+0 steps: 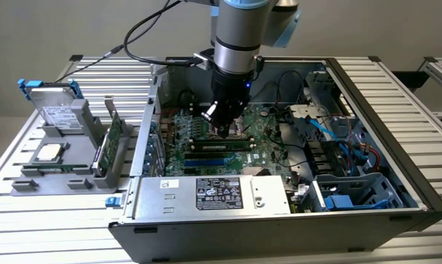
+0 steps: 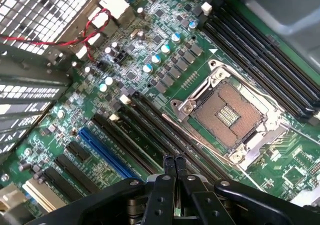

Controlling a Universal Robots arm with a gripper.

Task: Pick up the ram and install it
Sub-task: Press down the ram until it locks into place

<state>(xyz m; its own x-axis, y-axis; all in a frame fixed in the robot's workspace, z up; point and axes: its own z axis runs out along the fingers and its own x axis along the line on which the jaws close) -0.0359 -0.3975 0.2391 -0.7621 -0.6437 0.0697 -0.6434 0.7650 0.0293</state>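
On the exterior view's left, a grey holder rack (image 1: 59, 176) sits on the slatted aluminium table (image 1: 29, 225). A hard drive (image 1: 57, 113) stands upright at the back of the rack, a square silver processor chip (image 1: 52, 152) lies flat in front of it, and a taller green card (image 1: 112, 140) stands on edge in the slot nearest the computer.

Just beside the rack is the open computer case (image 1: 397, 165), with the silver power supply (image 1: 213, 193) along its near edge. The green motherboard (image 1: 206, 157) lies on the case floor. The ram (image 1: 221, 146), a long narrow stick with dark chips, lies seated in a memory slot in the middle of the board, parallel to the other dark slots.

The gripper (image 1: 222, 127) points down into the case from the arm, its tip directly above the ram and very near it; whether it touches is not clear. In the wrist view the gripper (image 2: 174, 161) has its two fingers (image 2: 169, 164) pressed together with nothing between them, over the black memory slots (image 2: 150, 135) and next to the empty CPU socket (image 2: 230, 112) with its metal frame.

On the exterior view's right, blue cables (image 1: 331, 129) run down toward the drive bay (image 1: 353, 190).
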